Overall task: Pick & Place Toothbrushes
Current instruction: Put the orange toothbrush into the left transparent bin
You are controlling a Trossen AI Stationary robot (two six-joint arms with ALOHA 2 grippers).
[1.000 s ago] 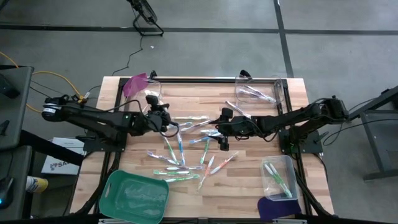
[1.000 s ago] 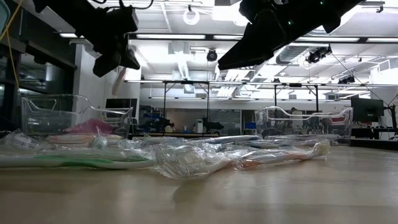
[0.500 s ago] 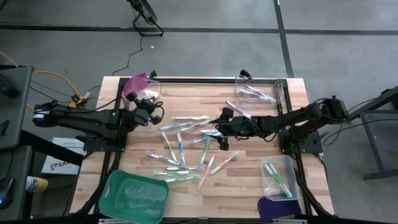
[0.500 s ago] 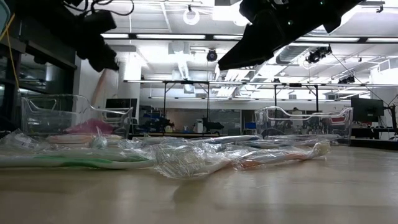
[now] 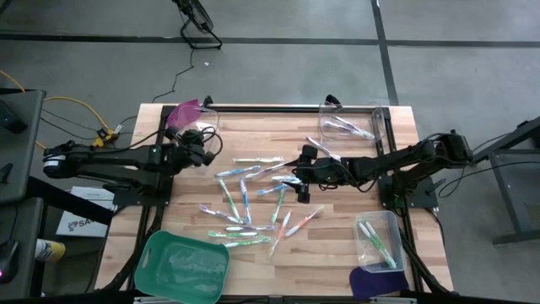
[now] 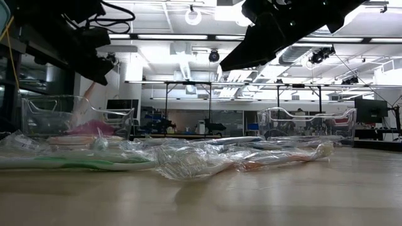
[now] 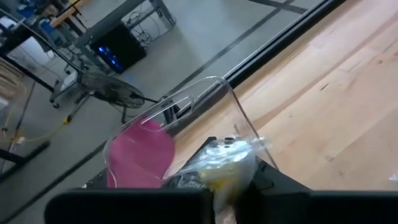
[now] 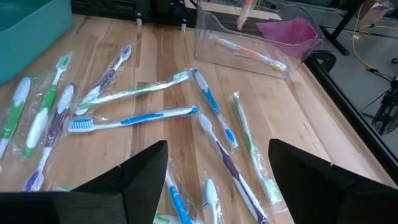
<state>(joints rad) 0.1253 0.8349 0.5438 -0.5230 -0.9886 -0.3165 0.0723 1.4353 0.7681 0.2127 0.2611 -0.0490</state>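
On the counter (image 5: pixel 354 160): about a dozen toothbrushes (image 5: pixel 253 203) lie scattered mid-surface, unsorted.
Bins: three clear bins (image 5: pixel 377 241) already hold a few.
Left gripper (image 5: pixel 201 150): jaws clamped on a wrapped toothbrush (image 7: pixel 227 165), over the pink-lidded bin (image 5: pixel 207 122).
Right gripper (image 8: pixel 217 180): jaws apart above the pile.

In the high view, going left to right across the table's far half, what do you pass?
Pink-lidded clear bin → left end effector, holding a wrapped toothbrush → right end effector, open over the toothbrush pile → clear bin.
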